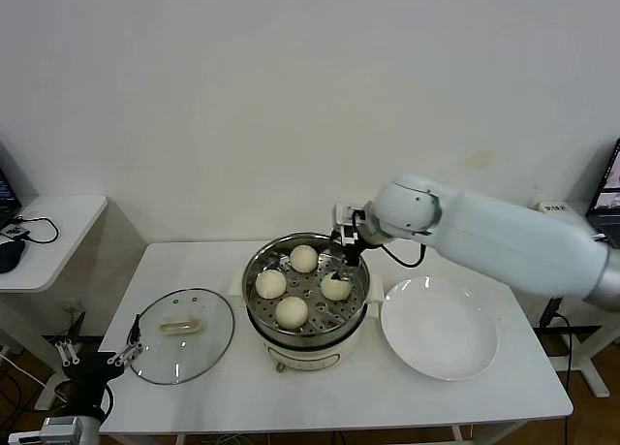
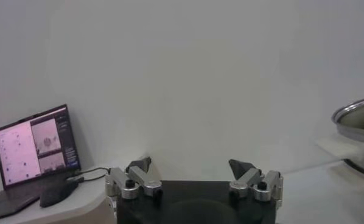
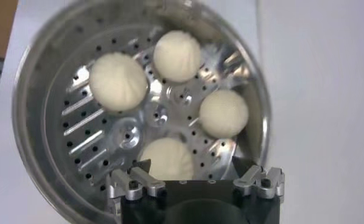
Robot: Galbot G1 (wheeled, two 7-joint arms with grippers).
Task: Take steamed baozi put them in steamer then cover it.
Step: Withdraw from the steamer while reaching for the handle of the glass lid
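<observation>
Over the steamer (image 1: 306,321): our right tool (image 1: 341,262) hangs wide, empty.
Baozi (image 1: 292,311): four inside.
Cover (image 1: 181,334): left, unplaced.
Left tool (image 2: 194,181): wide, parked low-left.

Steamer (image 2: 360,125) cut off at the 3 o'clock edge; right gripper (image 3: 197,182) partly hides one baozi (image 3: 167,159).
</observation>
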